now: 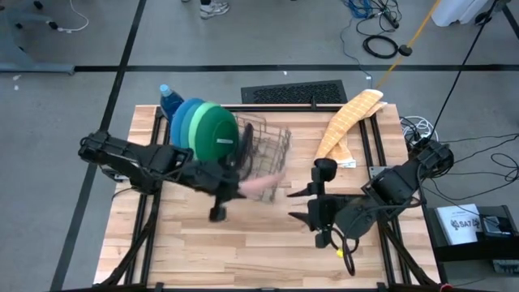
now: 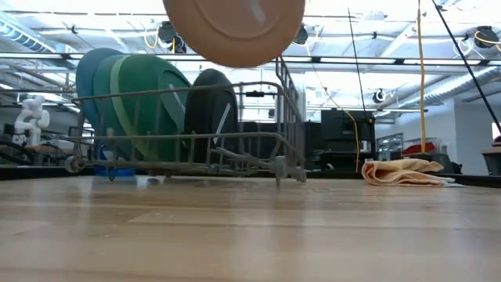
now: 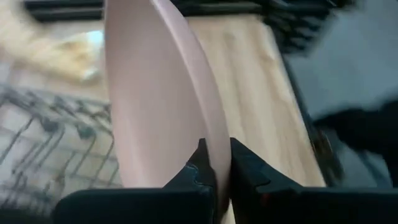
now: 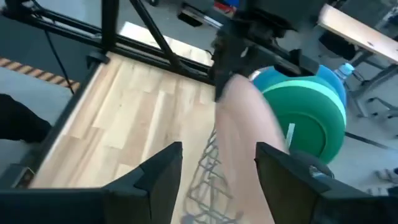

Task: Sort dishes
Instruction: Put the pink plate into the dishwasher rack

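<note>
The pink plate [image 2: 235, 27] is up in the air, near the grey wire rack [image 1: 268, 150], and my left gripper [image 3: 217, 177] is shut on it; in the high view my left gripper [image 1: 231, 182] is at the table's middle, with the pink plate [image 1: 261, 186] just to its right. The blue plate [image 2: 88, 78], light green plate [image 2: 106, 94], dark green plate [image 2: 153, 102] and black plate [image 2: 215, 110] stand on edge in the rack's slots. My right gripper [image 1: 302, 204] is open and empty, right of the rack and apart from the pink plate. My left gripper pinches the pink plate's rim [image 3: 219, 158] between its two fingers, one on each face. The fingers come from the table's left side. The plate stands on edge, lifted clear of the table and above the rack's top wires.
A blue bottle [image 1: 168, 97] stands behind the plates at the far left. A yellow cloth [image 1: 349, 122] lies at the far right; it also shows in the low view [image 2: 403, 172]. Bare wood lies along the table's near side.
</note>
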### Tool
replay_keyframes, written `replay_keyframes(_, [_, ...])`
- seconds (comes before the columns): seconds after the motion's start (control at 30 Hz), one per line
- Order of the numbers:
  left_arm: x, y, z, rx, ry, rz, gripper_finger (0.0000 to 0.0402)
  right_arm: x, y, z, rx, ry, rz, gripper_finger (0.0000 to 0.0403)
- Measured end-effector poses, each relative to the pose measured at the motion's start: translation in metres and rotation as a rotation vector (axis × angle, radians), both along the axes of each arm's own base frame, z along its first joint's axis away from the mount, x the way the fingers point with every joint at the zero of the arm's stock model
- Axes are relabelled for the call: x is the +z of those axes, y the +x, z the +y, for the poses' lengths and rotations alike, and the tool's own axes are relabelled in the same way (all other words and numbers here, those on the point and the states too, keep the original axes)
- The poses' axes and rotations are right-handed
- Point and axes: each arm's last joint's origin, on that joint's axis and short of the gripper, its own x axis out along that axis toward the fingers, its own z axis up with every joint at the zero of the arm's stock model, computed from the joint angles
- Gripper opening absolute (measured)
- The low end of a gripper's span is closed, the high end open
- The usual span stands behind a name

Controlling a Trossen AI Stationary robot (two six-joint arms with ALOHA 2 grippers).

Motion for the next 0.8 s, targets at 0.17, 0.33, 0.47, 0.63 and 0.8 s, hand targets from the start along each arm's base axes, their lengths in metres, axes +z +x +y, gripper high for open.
replay_keyframes(0.17, [0.003, 0.007, 0.022, 0.228, -0.099, -0.031, 0.0012, 0.001, -0.002, -0.001, 0.005, -0.032, 0.0, 0.0182])
replay_keyframes(0.33, [0.019, 0.004, 0.031, 0.218, -0.209, -0.078, 0.0012, 0.001, -0.004, 0.0, 0.018, -0.049, 0.006, 0.0175])
replay_keyframes(0.47, [0.036, -0.006, 0.031, 0.206, -0.283, -0.12, 0.0012, -0.001, -0.006, 0.002, 0.031, -0.063, 0.027, 0.0174])
replay_keyframes(0.63, [0.054, -0.024, 0.037, 0.267, -0.303, -0.192, 0.0012, -0.002, -0.007, 0.003, 0.037, -0.071, 0.031, 0.0174])
replay_keyframes(0.8, [0.065, -0.044, 0.055, 0.498, -0.217, -0.264, 0.0012, -0.013, 0.001, 0.001, 0.052, -0.131, 0.051, 0.0174])
